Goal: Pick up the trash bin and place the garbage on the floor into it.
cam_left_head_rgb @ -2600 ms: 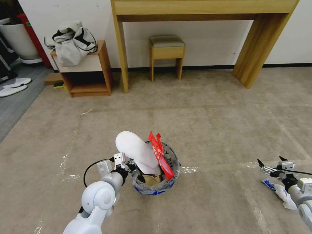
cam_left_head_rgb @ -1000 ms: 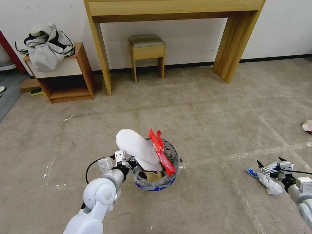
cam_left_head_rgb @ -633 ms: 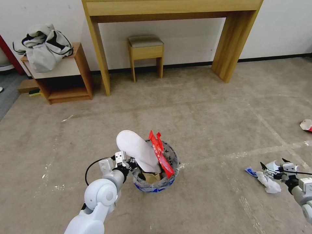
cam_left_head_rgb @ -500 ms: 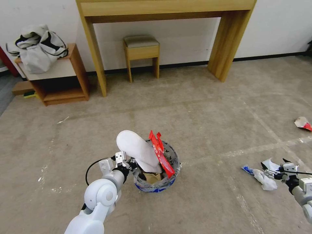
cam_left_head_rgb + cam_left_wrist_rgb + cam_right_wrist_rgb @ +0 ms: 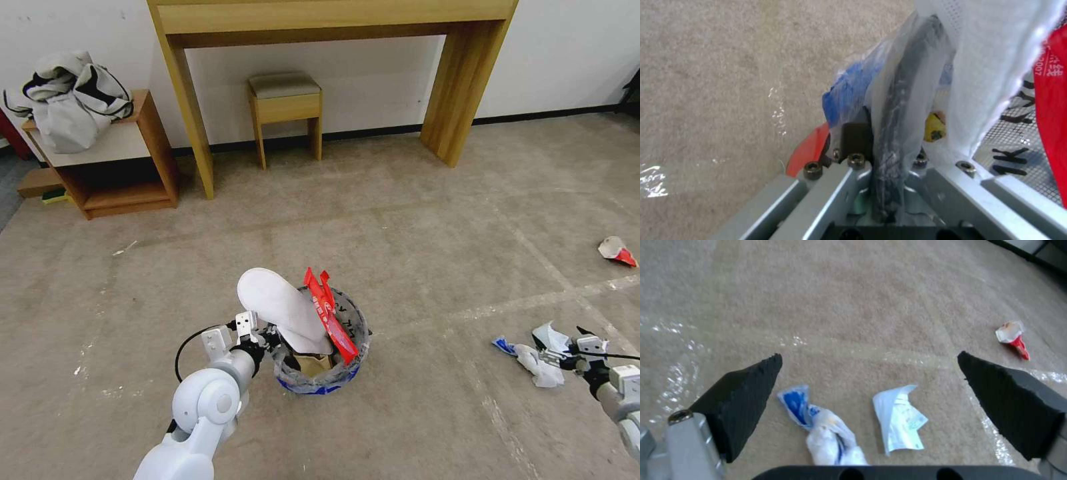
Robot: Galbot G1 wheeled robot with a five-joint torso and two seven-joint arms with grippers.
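Note:
The trash bin [image 5: 321, 388], blue-banded and lined with a clear bag, hangs just off the floor in front of me. My left gripper [image 5: 265, 337] is shut on its left rim; the left wrist view shows that gripper [image 5: 884, 136] clamping the rim [image 5: 907, 83] and bag. A white slipper [image 5: 280, 312], a red wrapper [image 5: 328, 321] and a brown paper bag [image 5: 313, 365] stick out of it. My right gripper [image 5: 563, 347] hovers open low over white-blue crumpled papers [image 5: 537, 364]. In the right wrist view, that gripper [image 5: 869, 355] frames a twisted paper [image 5: 829, 431] and a flat one [image 5: 900, 420].
A red-and-white scrap [image 5: 617, 251] lies on the carpet at the far right, also in the right wrist view as scrap [image 5: 1013, 338]. Against the back wall stand a wooden desk [image 5: 193, 100], a small stool [image 5: 285, 100] and a low shelf [image 5: 143, 143] bearing a grey-white jacket [image 5: 67, 100].
The whole picture has slid left, so the camera has turned right. The papers now lie under the right gripper and the red-white scrap has come into view. Left gripper still holds the bin.

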